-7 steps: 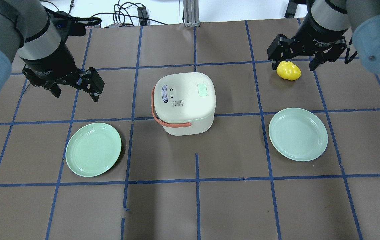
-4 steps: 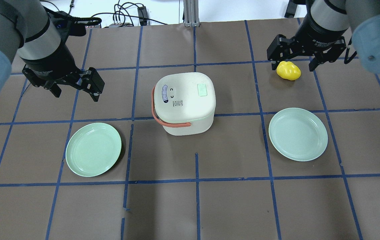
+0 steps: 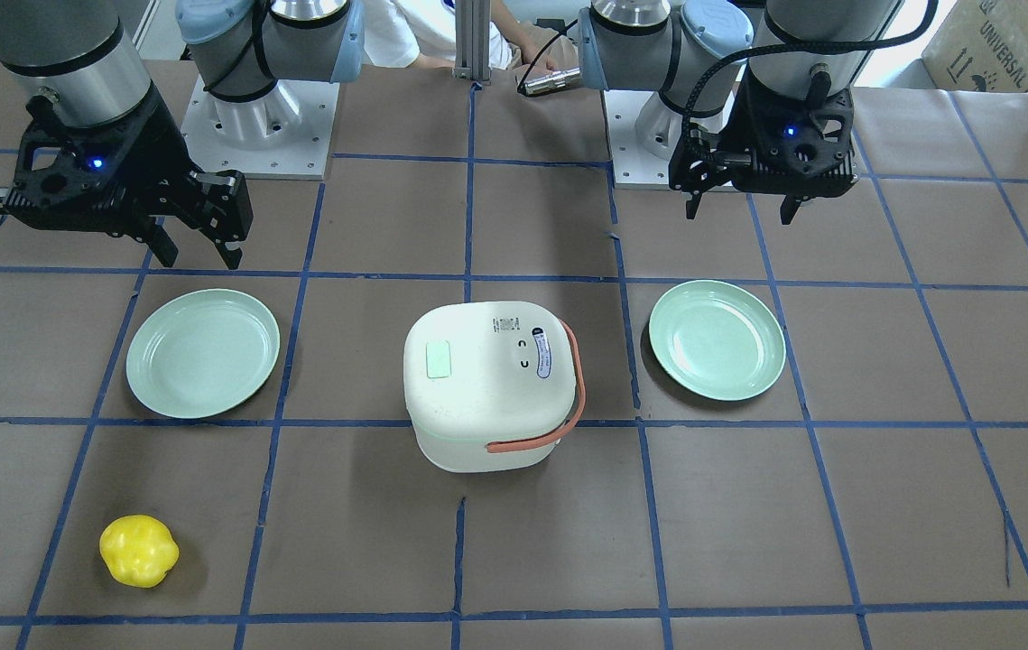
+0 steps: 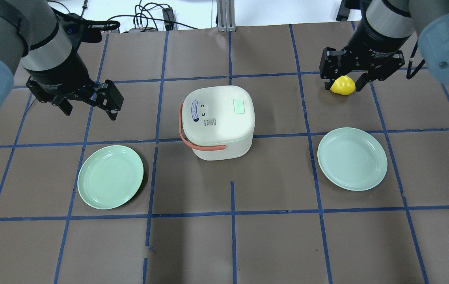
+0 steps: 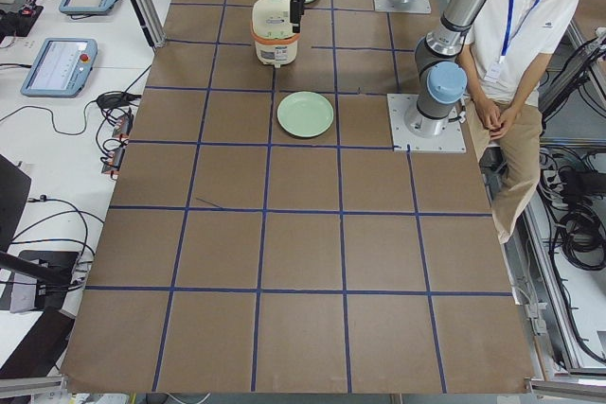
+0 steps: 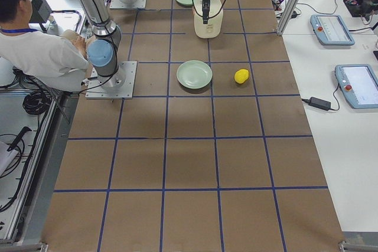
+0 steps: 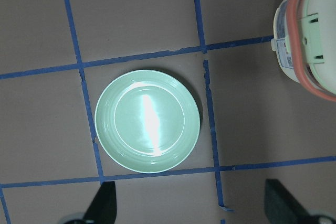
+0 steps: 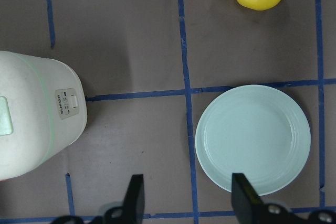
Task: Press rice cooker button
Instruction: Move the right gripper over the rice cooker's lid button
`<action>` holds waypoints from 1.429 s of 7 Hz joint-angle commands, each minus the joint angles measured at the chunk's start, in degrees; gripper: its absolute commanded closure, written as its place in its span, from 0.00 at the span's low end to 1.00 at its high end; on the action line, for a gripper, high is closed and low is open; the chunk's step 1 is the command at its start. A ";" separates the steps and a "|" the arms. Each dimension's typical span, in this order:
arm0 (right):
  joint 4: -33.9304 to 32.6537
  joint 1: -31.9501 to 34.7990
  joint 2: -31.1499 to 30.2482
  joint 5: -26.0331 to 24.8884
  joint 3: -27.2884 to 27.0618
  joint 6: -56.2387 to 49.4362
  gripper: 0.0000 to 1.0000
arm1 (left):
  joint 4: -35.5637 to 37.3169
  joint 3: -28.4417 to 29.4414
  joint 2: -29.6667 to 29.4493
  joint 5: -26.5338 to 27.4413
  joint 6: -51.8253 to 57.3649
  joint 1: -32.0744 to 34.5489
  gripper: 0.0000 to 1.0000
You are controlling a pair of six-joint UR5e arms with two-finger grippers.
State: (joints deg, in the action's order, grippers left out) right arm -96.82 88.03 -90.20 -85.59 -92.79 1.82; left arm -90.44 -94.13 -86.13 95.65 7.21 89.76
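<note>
Between the two claws the cooker (image 4: 217,122) stands on the counter (image 4: 271,236), touched by neither. Well above the counter, the left claw (image 4: 90,113) and right claw (image 3: 198,260) hang with jaws apart, nothing between them. Overhead, the right claw covers part of the yellow toy (image 4: 343,88); the front view shows the toy lying free, well beyond that claw. Only the right wrist view shows the switch panel (image 8: 69,104) on the cooker's side, though it crops the lid's green button (image 4: 239,106) to a sliver. Left wrist view catches just the cooker's edge and handle (image 7: 296,40), with a plate (image 7: 148,120) below the claw. Side views show both claws too small to judge.
</note>
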 commanded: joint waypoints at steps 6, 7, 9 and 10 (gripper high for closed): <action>-12.16 11.19 11.17 6.75 4.02 2.84 1.00 | 0.00 0.00 0.00 0.06 0.00 0.06 0.00; -12.34 11.28 12.14 7.36 3.85 2.75 1.00 | 0.00 0.00 0.00 -0.03 0.00 0.06 0.00; -14.70 12.42 14.52 7.54 4.37 2.67 1.00 | 0.00 0.00 0.00 -0.03 0.00 -0.02 0.00; -15.15 12.51 15.05 7.54 4.46 2.66 1.00 | 0.00 0.00 0.00 0.06 0.00 -0.02 0.00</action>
State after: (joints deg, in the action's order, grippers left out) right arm -110.97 100.14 -76.01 -78.09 -88.45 4.51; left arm -90.44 -94.13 -86.13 95.65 7.21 89.75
